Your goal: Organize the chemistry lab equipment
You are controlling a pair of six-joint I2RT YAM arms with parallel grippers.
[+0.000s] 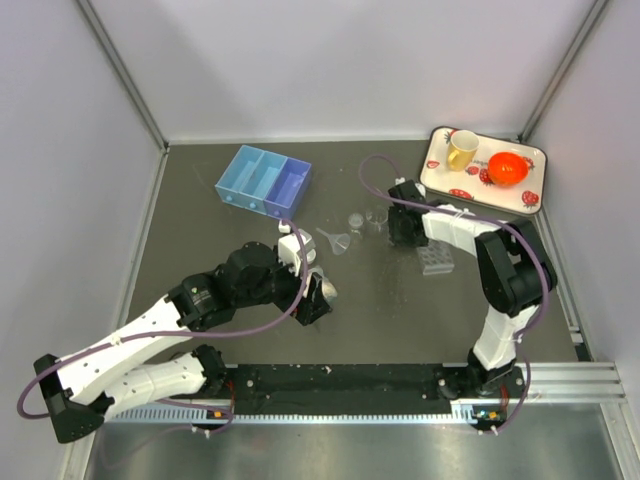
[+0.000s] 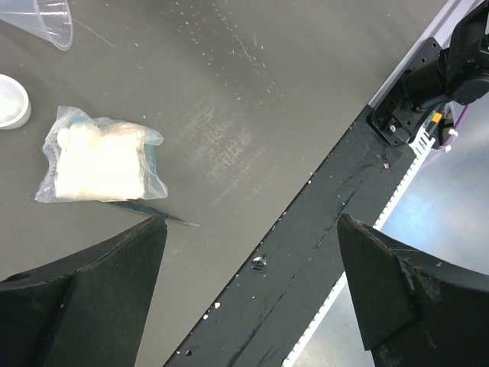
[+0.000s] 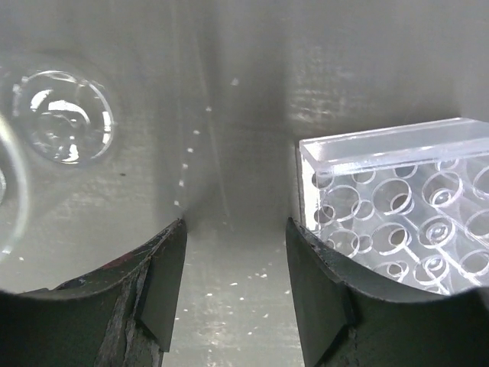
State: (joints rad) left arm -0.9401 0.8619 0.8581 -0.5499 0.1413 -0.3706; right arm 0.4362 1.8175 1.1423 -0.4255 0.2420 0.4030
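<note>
My left gripper (image 1: 314, 298) (image 2: 252, 237) is wide open above the table's near middle, with nothing between its fingers. A small bag of white material (image 2: 99, 164) lies on the table just beyond its left finger. The clear funnel (image 1: 340, 241) (image 2: 46, 19) lies farther back. My right gripper (image 1: 403, 232) (image 3: 235, 237) is open and low over the table, holding nothing. The clear tube rack (image 1: 434, 260) (image 3: 405, 206) lies close beside its right finger, its holes unfilled. Two tiny clear beakers (image 1: 356, 218) (image 3: 65, 115) stand to its left. The blue three-compartment tray (image 1: 263, 180) sits at the back left.
A white strawberry-patterned tray (image 1: 528, 175) at the back right holds a yellow mug (image 1: 461, 150) and an orange bowl (image 1: 508, 168). A black rail (image 1: 340, 380) (image 2: 306, 252) runs along the near edge. White walls close in the table's sides and back.
</note>
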